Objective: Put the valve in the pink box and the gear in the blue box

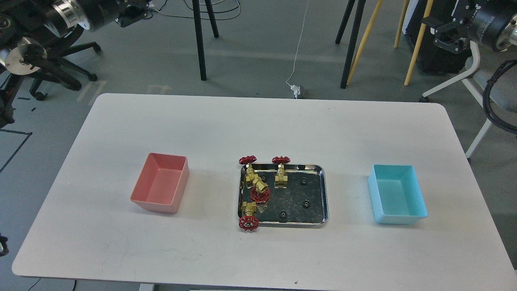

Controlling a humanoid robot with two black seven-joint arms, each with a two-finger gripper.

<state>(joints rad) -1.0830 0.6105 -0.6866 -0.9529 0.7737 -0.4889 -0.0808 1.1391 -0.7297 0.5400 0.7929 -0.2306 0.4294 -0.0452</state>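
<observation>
On the white rounded-corner table (258, 121) a shiny rectangular steel tray (319, 220) sat at the centre, with the salmon-pink rectangular plastic bin (177, 190) well to its left and the light cyan-blue rectangular plastic bin (398, 218) well to its right. Four brass-yellow valves with round red spoked handwheels crowded the tray's left side: two upright at the far rim (248, 169) (280, 173), one tilted in the middle (259, 190), and one at the near-left corner (247, 216), its wheel hanging over the rim. Several tiny black toothed gears (305, 204) lay scattered on the tray floor. The left gripper (135, 12) and the right gripper (448, 34) were both high above the floor beyond the table; whether their fingers were apart could not be told.
</observation>
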